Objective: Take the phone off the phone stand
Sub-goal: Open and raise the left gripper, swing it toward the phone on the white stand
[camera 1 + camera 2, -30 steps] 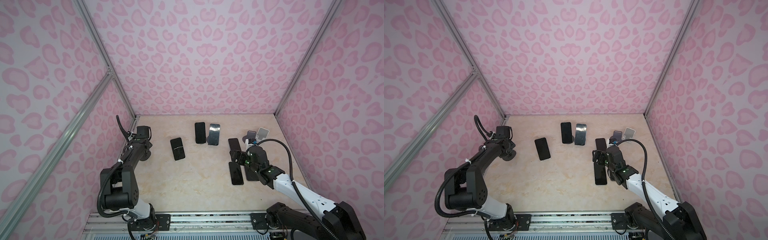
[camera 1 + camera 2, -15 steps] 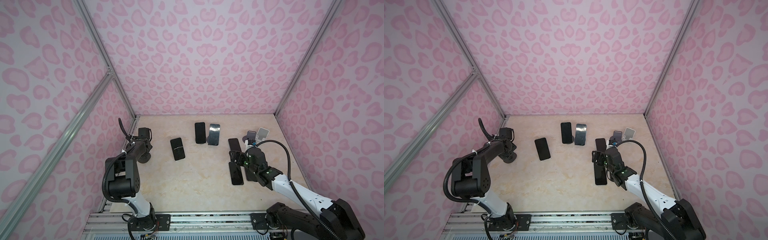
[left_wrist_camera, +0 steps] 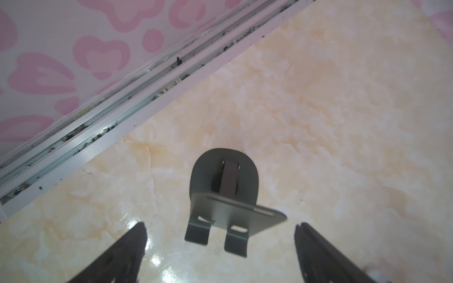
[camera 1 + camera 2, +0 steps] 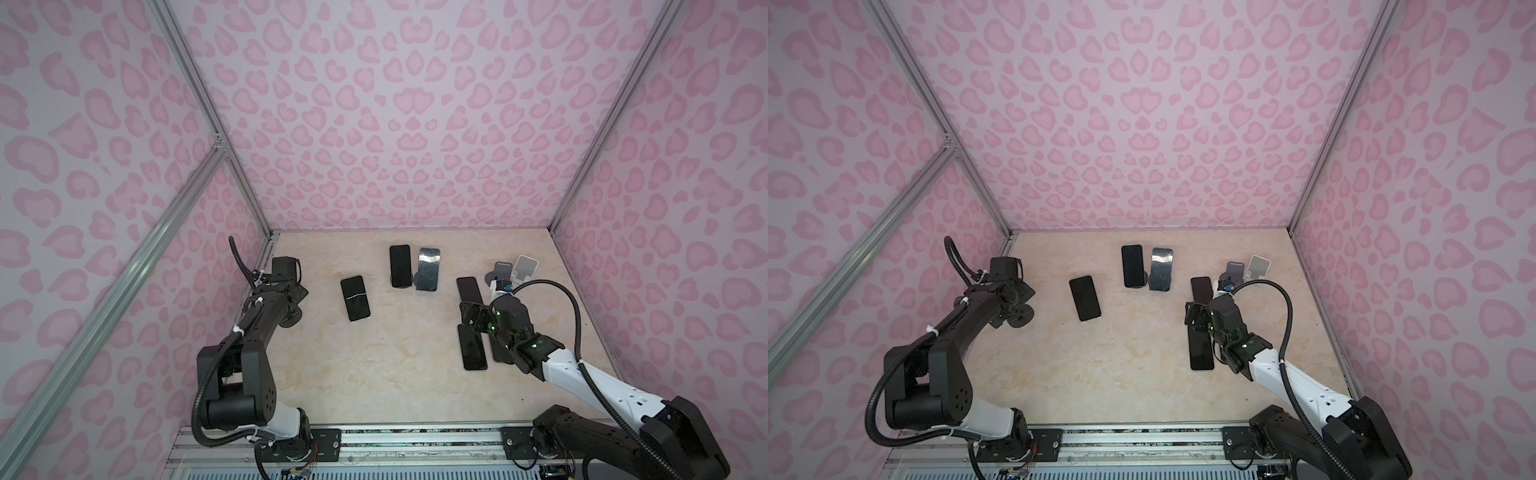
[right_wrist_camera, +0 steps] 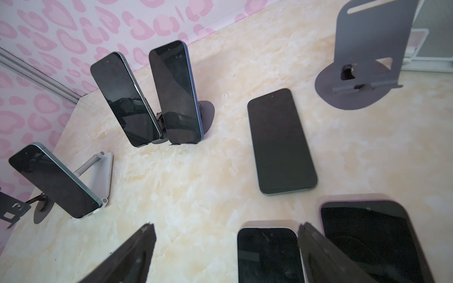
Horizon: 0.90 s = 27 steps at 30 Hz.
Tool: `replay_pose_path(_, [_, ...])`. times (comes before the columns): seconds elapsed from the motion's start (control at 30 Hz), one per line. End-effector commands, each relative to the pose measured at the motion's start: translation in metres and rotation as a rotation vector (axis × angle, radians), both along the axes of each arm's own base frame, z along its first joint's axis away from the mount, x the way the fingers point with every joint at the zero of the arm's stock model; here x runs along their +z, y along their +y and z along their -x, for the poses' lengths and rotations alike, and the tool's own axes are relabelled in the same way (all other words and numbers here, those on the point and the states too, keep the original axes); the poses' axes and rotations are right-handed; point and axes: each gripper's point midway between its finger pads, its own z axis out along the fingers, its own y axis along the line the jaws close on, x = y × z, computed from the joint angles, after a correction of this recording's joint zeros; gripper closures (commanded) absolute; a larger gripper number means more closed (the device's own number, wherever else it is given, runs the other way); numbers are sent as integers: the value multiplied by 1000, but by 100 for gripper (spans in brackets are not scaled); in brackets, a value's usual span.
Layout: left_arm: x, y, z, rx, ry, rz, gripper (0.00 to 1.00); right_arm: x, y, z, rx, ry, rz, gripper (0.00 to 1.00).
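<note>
A: Which phone is next?
B: Probably the phone (image 4: 355, 298) leaning on its white stand (image 5: 99, 178), between the two pincers, nearer the left pincer (image 3: 220, 226). Two back phones (image 4: 400, 266) stand farther off.
A: The jaws?
B: Both spread wide, empty. An empty stand (image 3: 224, 193) sits just before the left pincer; the right pincer (image 5: 226, 226) hangs over flat phones (image 5: 280, 142). Next: straddle the phone's edges, close, lift.
A: Anything unclear?
B: In both top views the left jaws blur into the dark arm.

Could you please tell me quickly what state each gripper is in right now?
Left gripper: open, not gripping the phone stand before it.
Right gripper: open, holding nothing.
</note>
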Motion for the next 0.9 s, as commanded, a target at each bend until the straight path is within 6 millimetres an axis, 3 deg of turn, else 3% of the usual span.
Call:
replay_pose_path(0.0, [30,-4,11,-27,-47,-4,2,5,-6,-3,-25,-24,29,7])
replay_pose_path(0.2, [89,-18,38,-91,-199,5,2,5,-11,-1,-46,-51,26,6])
replay_pose_path(0.43, [145,-68,68,-291,-488,104,2,-8,-7,-2,-39,-46,1,6])
replay_pose_path(0.67, [145,-91,83,-411,-581,161,2,-9,5,3,-1,-91,-7,6])
replay_pose_path(0.87, [140,-116,88,-519,-690,254,2,-11,3,-2,-20,-102,54,6])
